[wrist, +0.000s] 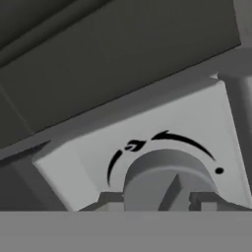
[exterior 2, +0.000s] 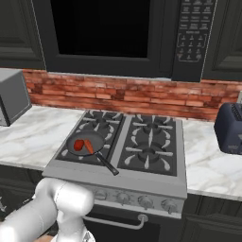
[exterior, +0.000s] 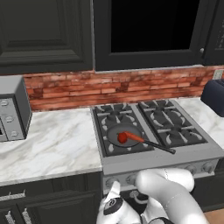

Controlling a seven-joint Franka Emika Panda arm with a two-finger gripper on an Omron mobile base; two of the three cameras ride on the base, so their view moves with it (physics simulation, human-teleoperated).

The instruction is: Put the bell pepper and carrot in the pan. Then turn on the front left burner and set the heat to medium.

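Gripper (wrist: 157, 203) fingertips flank a grey stove knob (wrist: 170, 179), apparently clamping it. Bell pepper (exterior: 122, 138) and carrot (exterior: 134, 137) sit in the pan (exterior: 114, 131), pepper at 9 o'clock of carrot.

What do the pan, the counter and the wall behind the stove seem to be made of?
The pan: probably dark metal with a matte grey surface, plus a thin black handle.
The counter: looks like polished marble, white with faint grey veins.
The wall: red-brown brick with pale mortar lines, rough in look.
All of it is rendered, so these are only appearances.
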